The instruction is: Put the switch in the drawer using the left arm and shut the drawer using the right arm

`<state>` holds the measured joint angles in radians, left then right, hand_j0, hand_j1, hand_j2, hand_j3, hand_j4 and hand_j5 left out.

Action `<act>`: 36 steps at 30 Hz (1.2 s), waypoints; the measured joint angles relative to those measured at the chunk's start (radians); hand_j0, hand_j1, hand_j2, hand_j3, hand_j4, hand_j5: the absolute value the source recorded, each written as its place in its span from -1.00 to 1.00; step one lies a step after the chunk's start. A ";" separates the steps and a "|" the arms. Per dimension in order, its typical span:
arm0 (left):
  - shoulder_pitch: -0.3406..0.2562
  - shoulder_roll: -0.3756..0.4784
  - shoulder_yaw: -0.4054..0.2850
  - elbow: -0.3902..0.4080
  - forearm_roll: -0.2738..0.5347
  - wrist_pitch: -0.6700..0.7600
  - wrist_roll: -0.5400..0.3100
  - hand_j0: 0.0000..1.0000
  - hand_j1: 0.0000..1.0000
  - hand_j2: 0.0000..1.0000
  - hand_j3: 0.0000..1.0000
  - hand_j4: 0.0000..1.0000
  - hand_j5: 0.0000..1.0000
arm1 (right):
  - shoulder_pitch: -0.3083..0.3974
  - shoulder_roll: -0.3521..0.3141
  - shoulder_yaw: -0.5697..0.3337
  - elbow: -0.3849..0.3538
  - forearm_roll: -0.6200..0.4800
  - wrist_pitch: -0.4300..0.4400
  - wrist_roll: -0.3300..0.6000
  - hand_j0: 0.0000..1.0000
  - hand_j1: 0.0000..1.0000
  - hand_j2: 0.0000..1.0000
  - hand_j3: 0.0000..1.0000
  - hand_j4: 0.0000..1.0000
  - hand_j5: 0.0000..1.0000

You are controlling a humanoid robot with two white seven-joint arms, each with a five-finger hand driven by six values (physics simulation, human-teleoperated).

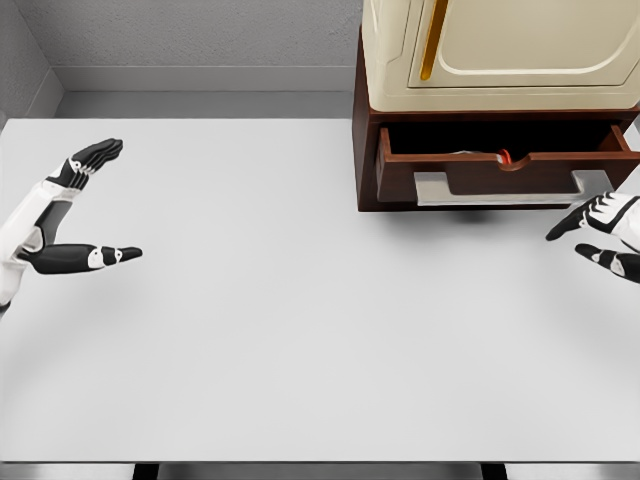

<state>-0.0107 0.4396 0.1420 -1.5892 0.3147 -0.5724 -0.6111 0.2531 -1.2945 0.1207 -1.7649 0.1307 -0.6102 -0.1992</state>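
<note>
Drawer open, right hand nearest it.
Dark-brown wooden drawer (500, 172), upper right, w/ red-white switch (505, 156) inside; right hand (600, 232) just below-right, fingers spread, empty; left hand (85, 215) far left, open, empty.

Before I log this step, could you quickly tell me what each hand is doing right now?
Left hand: open, fingers spread, holding nothing.
Right hand: open, holding nothing, just below the drawer.

It looks like a plain test room made in a computer; a big white tabletop (300, 330) sits by bare grey walls (190, 35); a brown cabinet (365, 150) with an open drawer (500, 170) stands on it.
</note>
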 measured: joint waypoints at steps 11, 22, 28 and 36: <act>-0.002 0.000 -0.001 0.013 0.000 0.000 0.000 1.00 1.00 1.00 1.00 1.00 1.00 | -0.006 0.033 0.013 0.005 0.035 0.000 0.000 0.18 0.18 0.18 0.18 0.18 0.18; 0.000 0.000 -0.001 0.013 0.000 0.000 0.000 1.00 1.00 1.00 1.00 1.00 1.00 | -0.009 0.048 0.044 0.004 0.045 0.000 0.000 0.19 0.19 0.19 0.19 0.19 0.19; 0.000 0.000 -0.001 0.013 0.000 0.000 0.000 1.00 1.00 1.00 1.00 1.00 1.00 | -0.032 0.072 0.048 0.003 0.045 0.000 0.001 0.19 0.19 0.19 0.19 0.19 0.19; 0.002 -0.001 -0.001 0.011 0.000 0.000 0.000 1.00 1.00 1.00 1.00 1.00 1.00 | -0.043 0.087 0.053 0.003 0.047 0.000 0.002 0.23 0.23 0.23 0.23 0.23 0.23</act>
<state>-0.0092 0.4388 0.1411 -1.5782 0.3144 -0.5725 -0.6111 0.2102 -1.2078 0.1732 -1.7622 0.1773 -0.6102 -0.1974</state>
